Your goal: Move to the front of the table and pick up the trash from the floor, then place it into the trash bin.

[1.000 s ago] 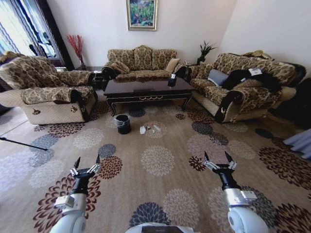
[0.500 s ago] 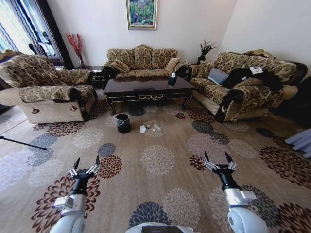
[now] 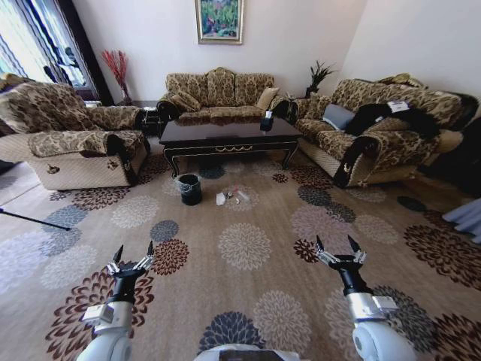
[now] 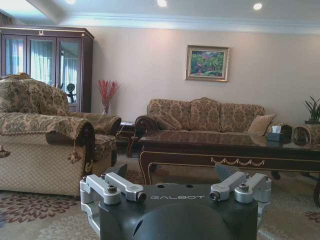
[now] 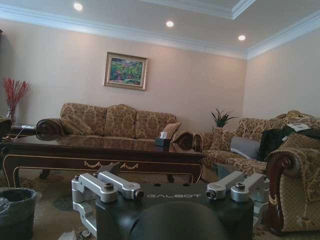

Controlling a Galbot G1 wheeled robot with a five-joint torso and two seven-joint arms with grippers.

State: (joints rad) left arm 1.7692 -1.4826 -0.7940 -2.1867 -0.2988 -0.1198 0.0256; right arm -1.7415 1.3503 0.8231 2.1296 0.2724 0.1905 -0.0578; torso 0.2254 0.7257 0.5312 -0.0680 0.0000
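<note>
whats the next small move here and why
Probably drive forward a bit more. The trash lies on the floor in front of the table, beside the trash bin, well beyond both grippers. The left gripper and right gripper hang open and empty near the robot, so reaching now looks premature.

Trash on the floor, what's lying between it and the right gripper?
In the head view, only bare patterned floor lies between the trash and the open right gripper, held low and far short of it.

floor: trash bin | trash | table
</note>
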